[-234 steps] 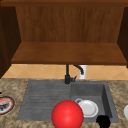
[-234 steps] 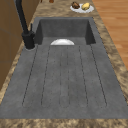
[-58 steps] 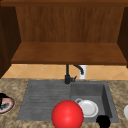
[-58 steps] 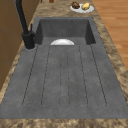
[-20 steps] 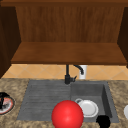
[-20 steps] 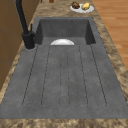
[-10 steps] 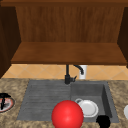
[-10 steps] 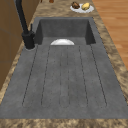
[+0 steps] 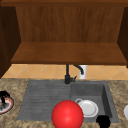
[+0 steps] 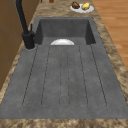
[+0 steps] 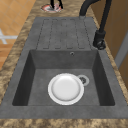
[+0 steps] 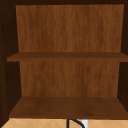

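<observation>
While little has visibly shifted over the last second, left hand (image 9: 3,96) stays low over red-rimmed plate (image 9: 7,107) at the surface's left edge. Spread or pinching: cannot tell. Still moving slightly, plate not lifted.

Right hand (image 9: 103,121) is a dark blob at the sink's (image 9: 107,98) front right corner, cut off below, state unreadable. 1 white plate (image 11: 65,88) lies in the basin. Red ball (image 9: 67,115) hides the front rim.

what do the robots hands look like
Both are plain matte black all over, with no markings, cables or sleeves, and no arm or wrist behind them. The left hand shows as a small dark, slender shape at the front view's left edge. The right hand shows as a rounded black mass at its bottom edge.
</observation>
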Robot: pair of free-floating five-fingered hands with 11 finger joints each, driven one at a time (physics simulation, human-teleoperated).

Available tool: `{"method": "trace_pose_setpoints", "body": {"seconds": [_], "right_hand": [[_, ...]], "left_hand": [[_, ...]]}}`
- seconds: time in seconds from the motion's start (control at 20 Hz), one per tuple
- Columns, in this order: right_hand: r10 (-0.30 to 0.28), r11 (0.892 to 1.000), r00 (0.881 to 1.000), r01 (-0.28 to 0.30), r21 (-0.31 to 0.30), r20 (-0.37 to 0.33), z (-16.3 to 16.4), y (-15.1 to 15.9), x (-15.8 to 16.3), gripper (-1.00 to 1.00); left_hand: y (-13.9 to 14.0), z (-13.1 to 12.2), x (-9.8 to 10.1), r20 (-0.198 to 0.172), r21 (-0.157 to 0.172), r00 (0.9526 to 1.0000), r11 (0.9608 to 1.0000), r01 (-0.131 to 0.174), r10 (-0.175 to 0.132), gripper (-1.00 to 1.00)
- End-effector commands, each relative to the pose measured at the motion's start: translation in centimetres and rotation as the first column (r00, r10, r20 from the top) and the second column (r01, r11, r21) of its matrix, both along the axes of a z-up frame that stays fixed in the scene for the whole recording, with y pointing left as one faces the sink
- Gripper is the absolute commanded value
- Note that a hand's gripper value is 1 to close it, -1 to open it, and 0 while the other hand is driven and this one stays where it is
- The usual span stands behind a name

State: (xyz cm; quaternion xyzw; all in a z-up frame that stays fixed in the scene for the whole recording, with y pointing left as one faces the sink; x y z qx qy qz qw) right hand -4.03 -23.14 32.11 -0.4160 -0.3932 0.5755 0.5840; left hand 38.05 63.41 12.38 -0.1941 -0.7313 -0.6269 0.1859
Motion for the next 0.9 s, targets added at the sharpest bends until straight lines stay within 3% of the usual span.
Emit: {"method": "trace_pose_setpoints", "body": {"seconds": [0.0,0.15,0.3,0.5,0.7,0.8,0.85], "right_hand": [[0.0,1.0,1.0,0.0,0.0,0.0,0.0,0.0,0.0,0.0],[0.0,1.0,1.0,0.0,0.0,0.0,0.0,0.0,0.0,0.0],[0.0,1.0,1.0,0.0,0.0,0.0,0.0,0.0,0.0,0.0],[0.0,1.0,1.0,0.0,0.0,0.0,0.0,0.0,0.0,0.0],[0.0,1.0,1.0,0.0,0.0,0.0,0.0,0.0,0.0,0.0],[0.0,1.0,1.0,0.0,0.0,0.0,0.0,0.0,0.0,0.0],[0.0,1.0,1.0,0.0,0.0,0.0,0.0,0.0,0.0,0.0]], "left_hand": [[1.0,-0.2,-1.3,0.098,-0.058,0.9951,0.9983,-0.01,0.015,1.0],[0.6,0.6,-2.5,0.164,-0.061,0.9864,0.9981,0.011,0.0,1.0],[0.3,0.9,-3.4,0.212,-0.052,0.9771,0.9987,-0.003,0.014,1.0],[0.1,1.1,-4.5,0.233,-0.054,0.972,0.9984,-0.02,0.032,1.0],[-0.2,1.1,-5.1,0.235,-0.056,0.9712,0.9981,-0.025,0.038,1.0],[-0.2,1.2,-5.0,0.237,-0.057,0.9711,0.9983,-0.015,0.028,1.0],[-0.1,1.3,-5.1,0.247,-0.058,0.9689,0.9983,-0.009,0.023,1.0]]}}
